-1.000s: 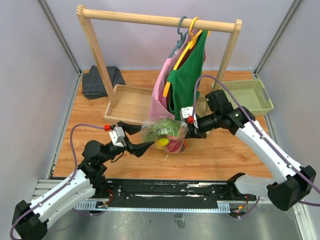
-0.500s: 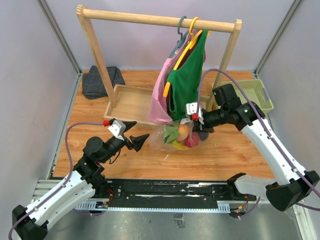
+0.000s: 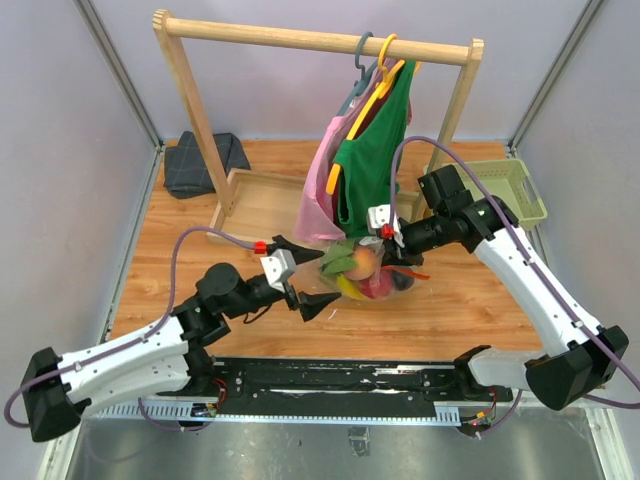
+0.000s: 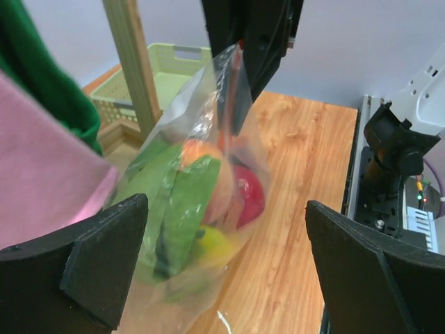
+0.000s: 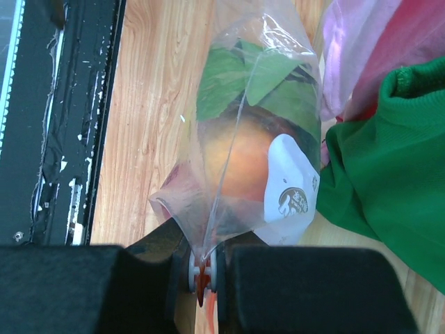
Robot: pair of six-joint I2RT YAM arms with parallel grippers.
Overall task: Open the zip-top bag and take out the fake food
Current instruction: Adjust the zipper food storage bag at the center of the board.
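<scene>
Opening is being set up: the right hand [image 5: 201,268] is pinching the zip-top bag [image 3: 368,282] by its zip strip, holding it over the surface [image 3: 460,300], fake food [image 3: 362,264] inside; the left hand [image 3: 303,276], spread wide beside it, likely needs to catch the opposite lip

We find the zip-top bag [image 4: 208,139] blurred at its lower end in the left wrist view, cut off by the bottom edge. The right gripper [image 5: 203,273] hides only a small part of its zip strip [image 5: 201,284], and green leafy pieces [image 5: 233,80] cover some fake food [image 5: 240,158].
</scene>
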